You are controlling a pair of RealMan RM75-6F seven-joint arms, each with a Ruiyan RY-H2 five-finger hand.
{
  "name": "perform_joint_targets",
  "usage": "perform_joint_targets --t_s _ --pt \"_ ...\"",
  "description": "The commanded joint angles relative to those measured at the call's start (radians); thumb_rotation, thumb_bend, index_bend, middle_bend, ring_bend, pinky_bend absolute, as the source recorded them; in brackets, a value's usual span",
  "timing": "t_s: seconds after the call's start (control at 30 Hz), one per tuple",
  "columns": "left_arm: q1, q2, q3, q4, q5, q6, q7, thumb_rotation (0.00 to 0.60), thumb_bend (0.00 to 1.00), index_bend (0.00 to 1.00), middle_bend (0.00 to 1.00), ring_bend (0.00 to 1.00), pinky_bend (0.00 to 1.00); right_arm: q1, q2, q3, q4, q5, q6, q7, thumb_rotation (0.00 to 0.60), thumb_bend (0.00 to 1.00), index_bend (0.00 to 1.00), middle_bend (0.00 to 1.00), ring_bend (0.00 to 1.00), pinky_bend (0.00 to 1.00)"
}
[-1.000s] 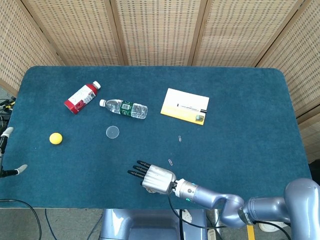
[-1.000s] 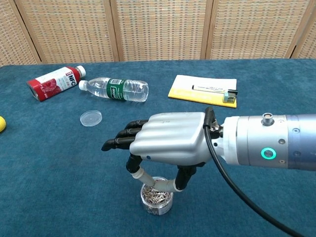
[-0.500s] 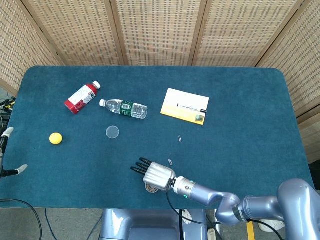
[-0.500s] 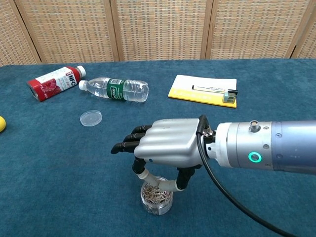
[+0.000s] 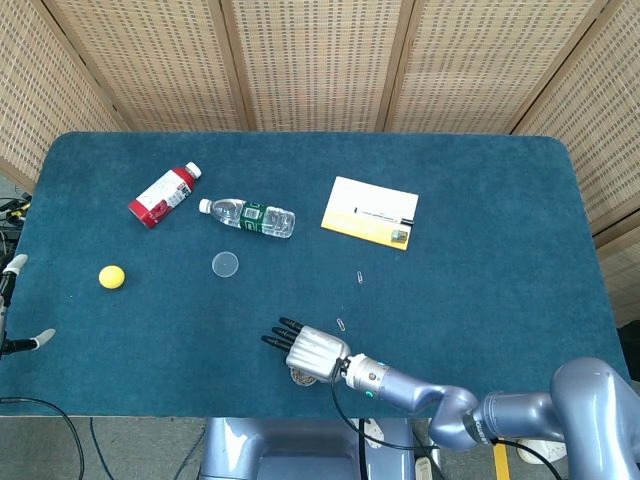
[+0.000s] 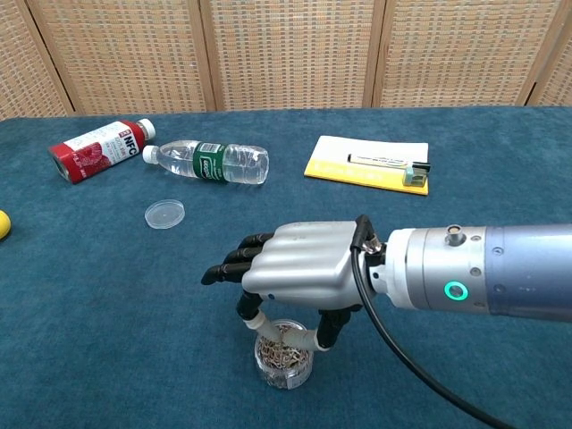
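My right hand (image 5: 312, 349) (image 6: 299, 266) hovers palm-down over a small clear jar (image 6: 284, 365) full of paper clips near the table's front edge. In the head view the jar (image 5: 299, 377) peeks out from under the hand. The thumb and one finger reach down into the jar's mouth and pinch the clips (image 6: 284, 334), while the other fingers (image 6: 234, 263) stretch out to the left. My left hand (image 5: 12, 300) shows only at the far left edge, off the table, with two pale fingertips apart and nothing between them.
Two loose paper clips (image 5: 342, 324) (image 5: 359, 277) lie beyond the hand. Farther back are a clear lid (image 6: 164, 214), a lying water bottle (image 6: 210, 161), a red bottle (image 6: 98, 147), a yellow ball (image 5: 111, 277) and a yellow notepad with a pen (image 6: 368, 165).
My right hand has sunk lower and a little toward the front edge. Its thumb and finger went from just above the jar down into its mouth. Nothing else moved.
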State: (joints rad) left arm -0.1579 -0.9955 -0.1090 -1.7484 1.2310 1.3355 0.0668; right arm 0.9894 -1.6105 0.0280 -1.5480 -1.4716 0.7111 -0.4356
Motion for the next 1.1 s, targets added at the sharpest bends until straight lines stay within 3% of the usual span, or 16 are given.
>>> perform_joint_targets --t_s 0.03,0.43,0.6,0.73,0.8,0.9,1.1 --pt "0.0 0.0 0.0 -0.001 0.001 0.0 0.0 0.6 0.0 0.0 0.0 0.0 0.0 0.0 0.001 0.001 -0.001 -0.001 0.002 0.003 0.6 0.43 0.39 0.0 0.0 0.0" --pt "0.001 0.003 0.0 -0.001 0.004 0.001 -0.005 0.6 0.0 0.0 0.0 0.0 0.0 -0.009 0.031 0.006 -0.034 -0.005 0.029 0.003 0.6 0.41 0.38 0.0 0.0 0.0" --pt "0.003 0.009 -0.003 0.001 0.004 0.001 -0.025 0.6 0.0 0.0 0.0 0.0 0.0 -0.061 0.174 0.029 -0.121 -0.012 0.136 0.012 0.6 0.4 0.38 0.0 0.0 0.0" --pt "0.01 0.015 0.0 -0.002 0.019 0.012 -0.039 0.6 0.0 0.0 0.0 0.0 0.0 -0.135 0.284 0.02 -0.125 -0.016 0.239 0.038 0.6 0.27 0.36 0.0 0.0 0.0" --pt "0.015 0.018 0.003 -0.005 0.032 0.021 -0.044 0.6 0.0 0.0 0.0 0.0 0.0 -0.187 0.337 0.006 -0.111 -0.02 0.303 0.054 0.6 0.15 0.29 0.0 0.0 0.0" --pt "0.023 0.017 0.009 -0.01 0.053 0.04 -0.04 0.6 0.0 0.0 0.0 0.0 0.0 -0.268 0.402 -0.016 -0.094 -0.011 0.387 0.099 0.6 0.06 0.18 0.0 0.0 0.0" --pt "0.038 0.01 0.026 -0.013 0.088 0.068 -0.028 0.6 0.0 0.0 0.0 0.0 0.0 -0.435 0.436 -0.041 -0.025 -0.021 0.59 0.29 0.6 0.01 0.13 0.0 0.0 0.0"
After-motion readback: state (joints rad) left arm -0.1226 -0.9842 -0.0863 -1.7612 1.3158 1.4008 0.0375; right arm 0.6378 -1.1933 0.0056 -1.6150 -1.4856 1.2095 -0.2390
